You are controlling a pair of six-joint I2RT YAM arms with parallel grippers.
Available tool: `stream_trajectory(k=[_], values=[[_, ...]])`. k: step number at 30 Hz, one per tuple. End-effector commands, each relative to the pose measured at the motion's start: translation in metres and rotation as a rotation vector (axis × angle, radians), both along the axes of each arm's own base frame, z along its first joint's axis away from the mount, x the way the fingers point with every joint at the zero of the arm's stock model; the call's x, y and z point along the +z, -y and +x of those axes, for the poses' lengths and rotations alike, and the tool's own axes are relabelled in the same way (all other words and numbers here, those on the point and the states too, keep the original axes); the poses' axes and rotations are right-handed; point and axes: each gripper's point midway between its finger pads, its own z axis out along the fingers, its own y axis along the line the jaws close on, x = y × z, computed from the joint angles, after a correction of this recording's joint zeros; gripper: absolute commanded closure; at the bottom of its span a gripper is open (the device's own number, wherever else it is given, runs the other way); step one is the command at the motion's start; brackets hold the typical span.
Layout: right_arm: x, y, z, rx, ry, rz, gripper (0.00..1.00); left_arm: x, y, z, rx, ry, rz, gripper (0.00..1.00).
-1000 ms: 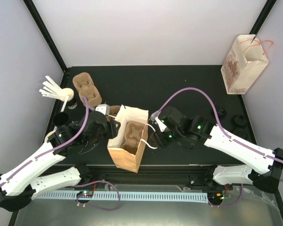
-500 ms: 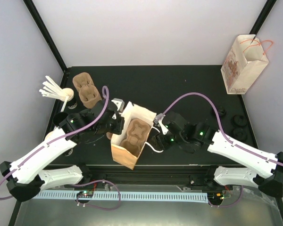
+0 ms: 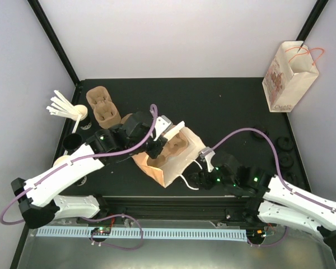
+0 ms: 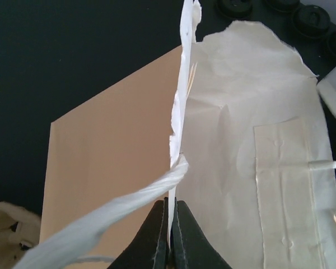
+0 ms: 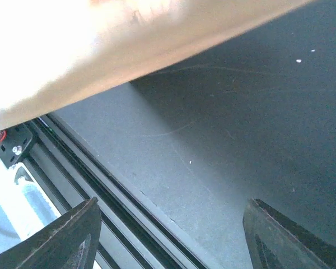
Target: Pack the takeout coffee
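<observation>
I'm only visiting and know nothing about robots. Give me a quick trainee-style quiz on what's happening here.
1. True or false: the left gripper pinches the brown bag by its rim.
2. The right gripper is: A) open and empty, B) shut on a handle, C) holding a cup.
3. What lies inside the brown bag?

Key: 1 true. 2 A. 3 a cup carrier.

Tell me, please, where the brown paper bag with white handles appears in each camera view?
Top external: the brown paper bag leans tilted at centre, near the front edge, between the arms.
Left wrist: it fills most of the frame, brown outside on the left, white lining on the right; the left gripper is shut on its rim.
Right wrist: a blurred brown band across the top.
Shared landmark: the black table.
</observation>
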Motion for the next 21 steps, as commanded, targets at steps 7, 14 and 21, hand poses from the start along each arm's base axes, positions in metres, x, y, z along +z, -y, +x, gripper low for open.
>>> stream_trajectory(k=[7, 14, 21], values=[[0.104, 0.041, 0.006, -0.124, 0.215, 0.194, 0.27, 0.02, 0.032, 0.0, -0.103, 0.092, -0.05, 0.99], [0.188, 0.049, 0.007, -0.103, 0.289, 0.164, 0.36, 0.041, 0.036, 0.002, -0.071, 0.08, -0.094, 0.98], [0.22, 0.014, 0.011, 0.013, 0.268, 0.102, 0.47, 0.041, 0.056, 0.004, -0.043, -0.078, -0.093, 0.98]])
